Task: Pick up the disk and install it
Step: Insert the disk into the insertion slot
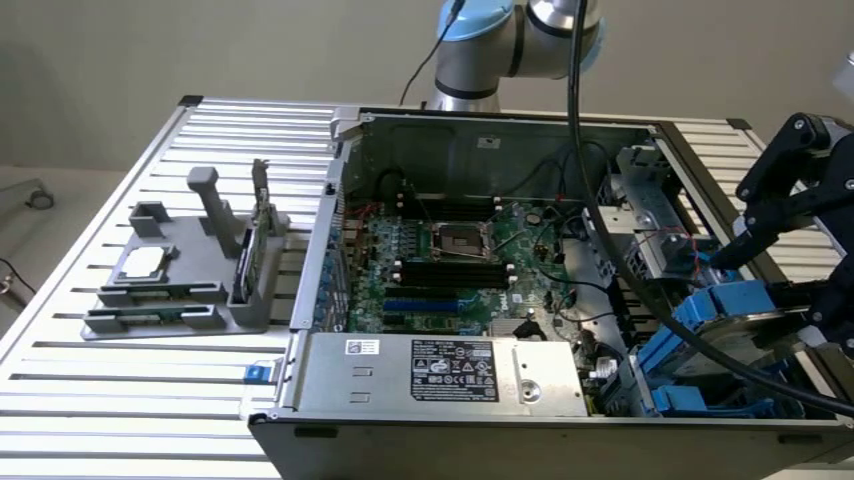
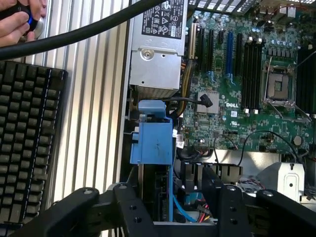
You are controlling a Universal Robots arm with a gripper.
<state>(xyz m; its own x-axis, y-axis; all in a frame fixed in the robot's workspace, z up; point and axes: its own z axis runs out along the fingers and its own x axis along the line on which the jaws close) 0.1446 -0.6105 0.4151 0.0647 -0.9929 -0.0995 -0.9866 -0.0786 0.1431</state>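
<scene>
Closest to my wrist camera is the gripper (image 2: 179,195). Its black fingers (image 2: 129,207) stand spread and are pinching nothing. Between them runs the disk (image 2: 154,148), on edge in its blue frame. One finger sits close alongside it, and I can't tell if they touch. The other stands clear, with a gap and some cables (image 2: 190,210) in between. The disk is down in a corner of the open computer case (image 1: 481,135), just beside the power supply (image 2: 155,59).

Now I'm sweeping the exterior view from its left. First comes the slatted table (image 1: 227,140), and on it a grey rack (image 1: 200,320). The rack holds a silver chip (image 1: 140,262) in a square pocket and a dark card (image 1: 244,262) upright in a slot.

Next is the case, with the green motherboard (image 1: 454,260) flat on its floor and the power supply along the near wall. At the exterior view's right, blue brackets (image 1: 727,310) crowd the corner of the case, and the gripper hangs over them. Outside the case wall, my wrist camera picks up a black keyboard (image 2: 24,143) lying on the table.
</scene>
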